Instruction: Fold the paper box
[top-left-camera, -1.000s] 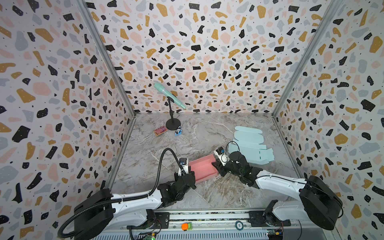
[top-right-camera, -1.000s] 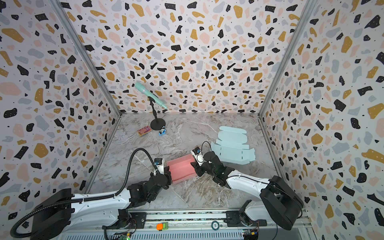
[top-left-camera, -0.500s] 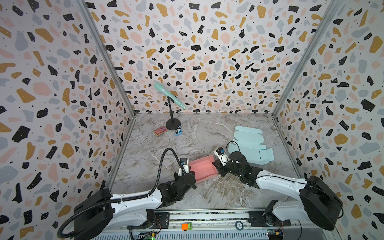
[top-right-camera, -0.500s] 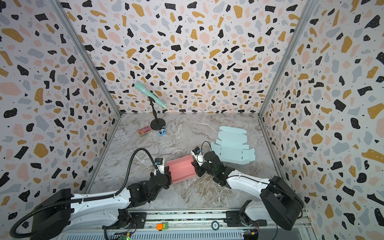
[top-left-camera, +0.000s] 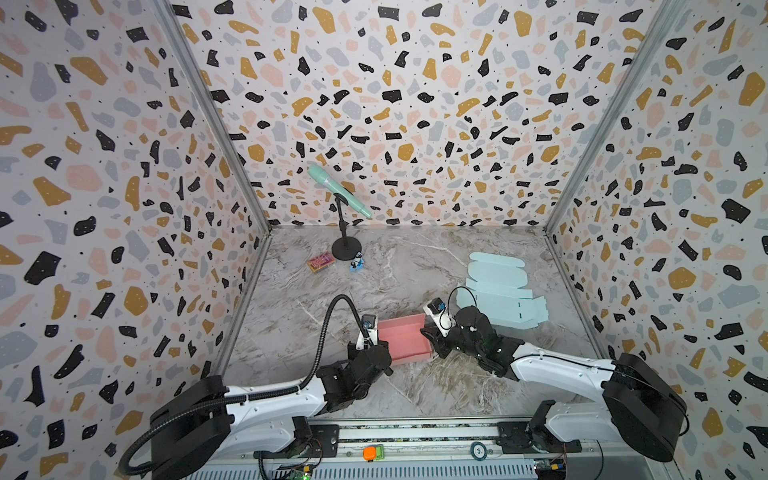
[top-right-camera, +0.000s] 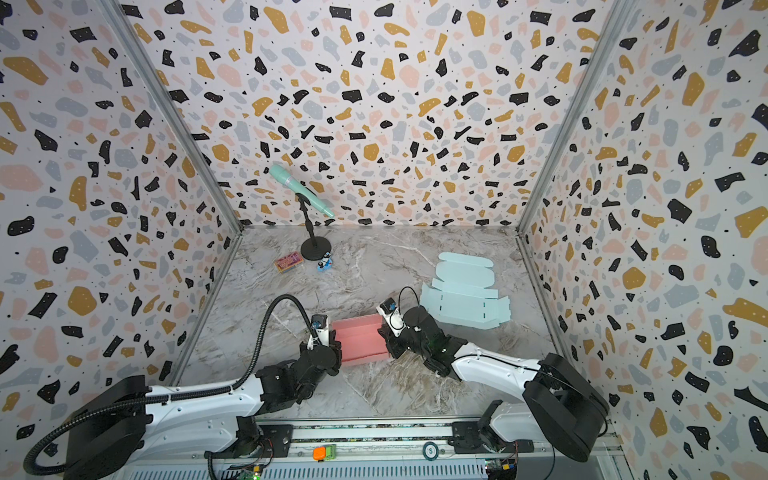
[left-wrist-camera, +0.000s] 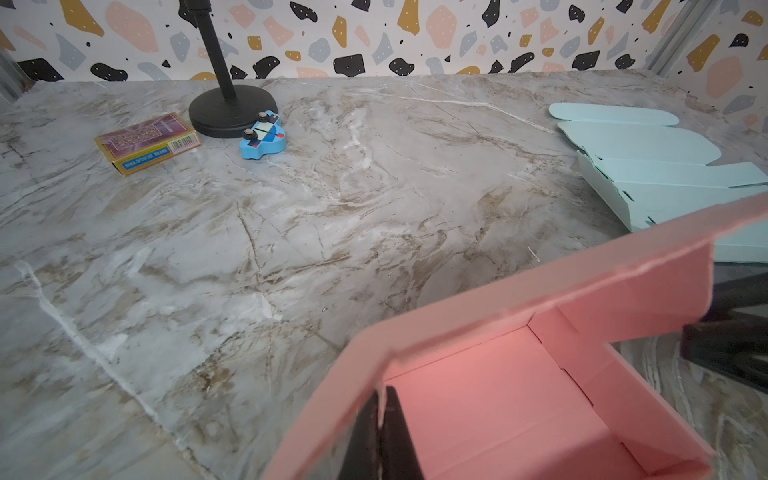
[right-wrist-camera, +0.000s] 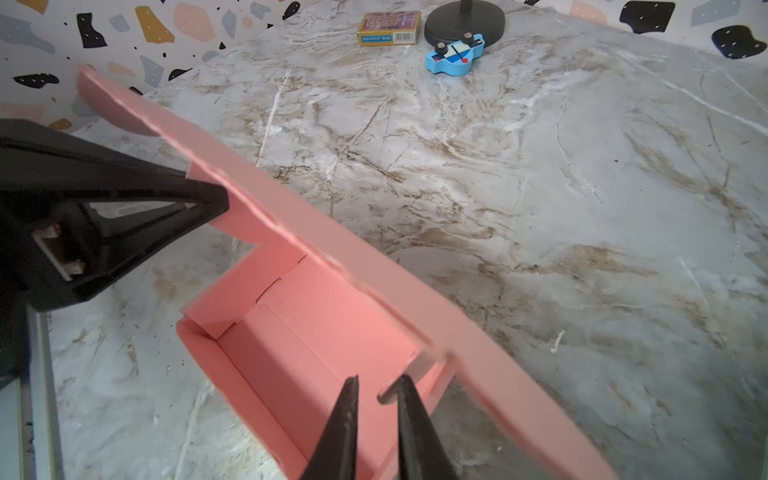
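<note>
Pink box (left-wrist-camera: 498, 407) shows its pinched wall only in wrist views.

Pink paper box (top-left-camera: 402, 341), partly folded, resting on the bench (top-left-camera: 415, 282) near the middle of its front edge. The tray is open-topped: flat floor (left-wrist-camera: 498, 395), upright long walls, end walls folded inward. The lid panel (right-wrist-camera: 374, 270) rises, tilted, from the long wall facing the rear edge and ends in a rounded flap (right-wrist-camera: 108, 104).
</note>
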